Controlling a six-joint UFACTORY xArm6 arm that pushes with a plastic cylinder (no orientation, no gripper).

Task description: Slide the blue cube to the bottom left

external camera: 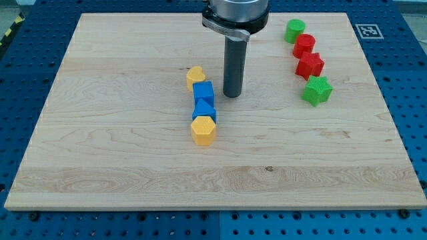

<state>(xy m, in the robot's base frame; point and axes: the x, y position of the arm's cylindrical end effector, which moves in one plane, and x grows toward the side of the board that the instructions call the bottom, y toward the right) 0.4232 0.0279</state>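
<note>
The blue cube (204, 93) sits near the board's middle in a short column of blocks. A yellow heart block (195, 75) touches it from above. A second blue block (204, 111) lies just below it, and a yellow hexagon block (203, 131) ends the column. My tip (231, 96) rests on the board just to the right of the blue cube, a small gap apart.
At the view's upper right a column holds a green cylinder (295, 30), two red blocks (304, 45) (309, 65) and a green star-like block (317, 90). The wooden board (100, 167) lies on a blue pegboard table. A marker tag (367, 30) sits at the top right corner.
</note>
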